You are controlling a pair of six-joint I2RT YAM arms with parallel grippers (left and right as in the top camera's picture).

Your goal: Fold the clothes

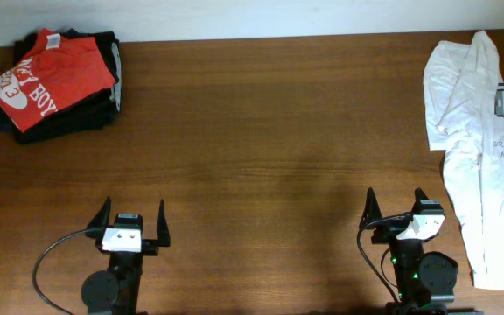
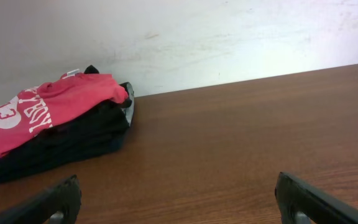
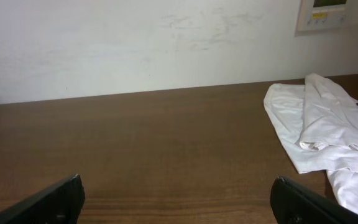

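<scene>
At far-left rear corner of desk (image 1: 261, 131), red-orange T-shirt (image 1: 46, 77) lies folded, white lettering up, on top of a stack of black folded garments (image 1: 108, 61), clear of both arms. Left gripper (image 1: 135, 208) sits at near edge, well apart from stack, jaws spread fully, nothing held; right gripper (image 1: 396, 203) is in matching pos. at near edge, jaws spread fully, also empty. White T-shirt (image 1: 471, 131) w/ small green print lies crumpled along right side of desk, just beside right gripper.
</scene>
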